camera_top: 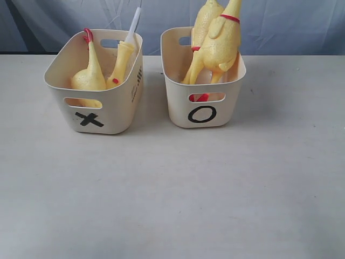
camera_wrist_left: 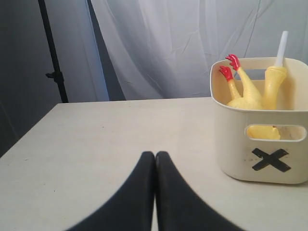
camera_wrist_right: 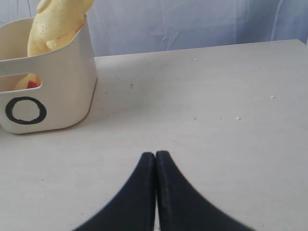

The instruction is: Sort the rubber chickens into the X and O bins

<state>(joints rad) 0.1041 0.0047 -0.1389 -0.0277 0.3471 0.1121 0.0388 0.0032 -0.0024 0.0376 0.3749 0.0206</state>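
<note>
The cream X bin (camera_top: 110,116) (camera_wrist_left: 240,159) stands at the back left and holds two smaller yellow chickens (camera_top: 90,75) (camera_wrist_left: 248,94), one of them (camera_top: 121,62) (camera_wrist_left: 273,84) with a white tube sticking up. The O bin (camera_top: 178,102) (camera_wrist_right: 67,91) beside it holds two large chickens (camera_top: 218,46) (camera_wrist_right: 53,24) with red neck bands, leaning upright. My left gripper (camera_wrist_left: 155,155) is shut with nothing in it, over bare table short of the X bin. My right gripper (camera_wrist_right: 155,155) is likewise shut and empty, apart from the O bin. Neither gripper shows in the exterior view.
A pale tabletop (camera_top: 172,189) stretches in front of both bins. A white and grey-blue curtain (camera_top: 291,24) hangs behind the table. A black stand pole (camera_wrist_left: 53,53) rises past the table's far edge in the left wrist view.
</note>
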